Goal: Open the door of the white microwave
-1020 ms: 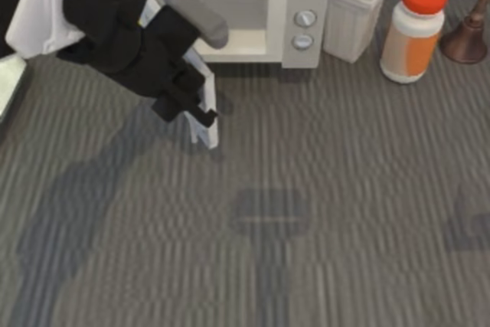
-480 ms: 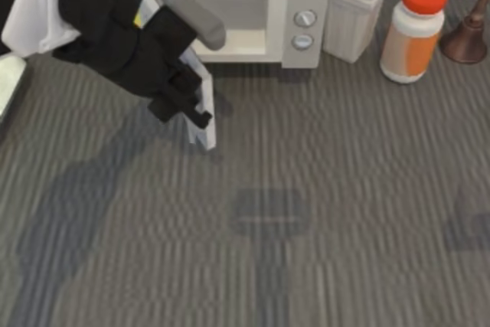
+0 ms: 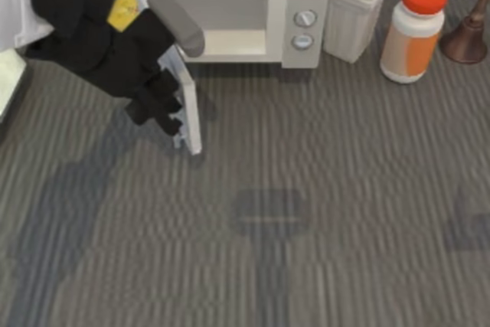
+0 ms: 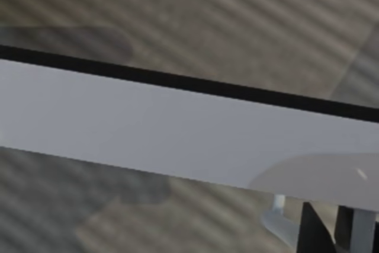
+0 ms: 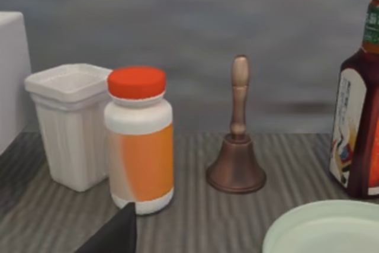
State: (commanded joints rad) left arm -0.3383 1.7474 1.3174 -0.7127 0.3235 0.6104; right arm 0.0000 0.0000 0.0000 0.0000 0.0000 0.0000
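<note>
From the top view, my left hand sits at the free, handle end of the door, which stands swung out from the white microwave at the table's far edge, its long axis running from the hinge at the oven's left corner toward the near side; I cannot tell whether my fingers are apart or clamped. More opening would, I judge, mean sweeping further left, where a yellow object stands. The white square tub, pill bottle and bell lie well right. The left wrist view shows the door's pale edge and handle, my gripper's fingers and the table. The right wrist view shows the tub, bottle, bell, a sauce bottle and a plate; a black finger of my right hand shows at the bottom edge.
</note>
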